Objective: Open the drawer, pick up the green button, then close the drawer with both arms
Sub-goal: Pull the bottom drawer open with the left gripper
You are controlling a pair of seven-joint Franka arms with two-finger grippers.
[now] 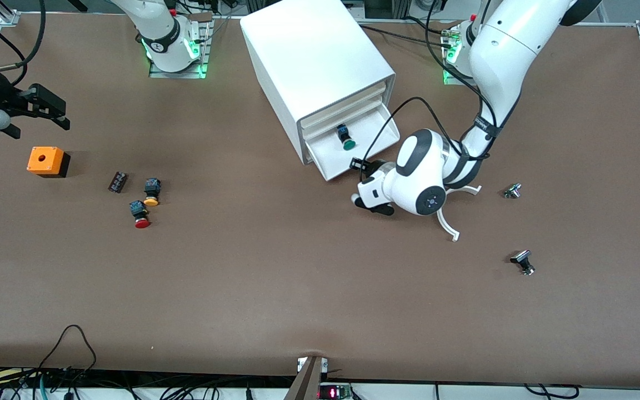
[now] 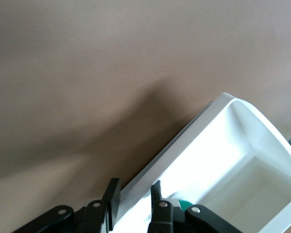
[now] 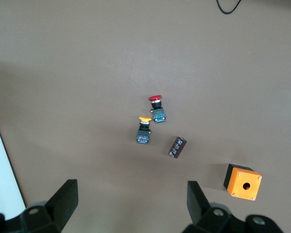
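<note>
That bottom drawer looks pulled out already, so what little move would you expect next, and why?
Probably the left gripper lets go of the drawer lip and backs off. Its fingers are pinched on the front lip, the drawer stands open, and the green button lies exposed inside. The right gripper waits open above the orange box, free to come for it.

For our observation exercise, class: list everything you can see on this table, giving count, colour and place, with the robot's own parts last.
cabinet: one, white, between the arm bases
drawer: one, white, bottom one, pulled open
button: one, green-capped, in the drawer
red button: one, toward the right arm's end
orange-yellow button: one, beside the red button
dark block: one, beside those
orange box: one, under the right tool
metal parts: two, toward the left arm's end
white bracket: one, under the left arm
left tool: shut on the drawer's lip
right tool: open, waiting
</note>
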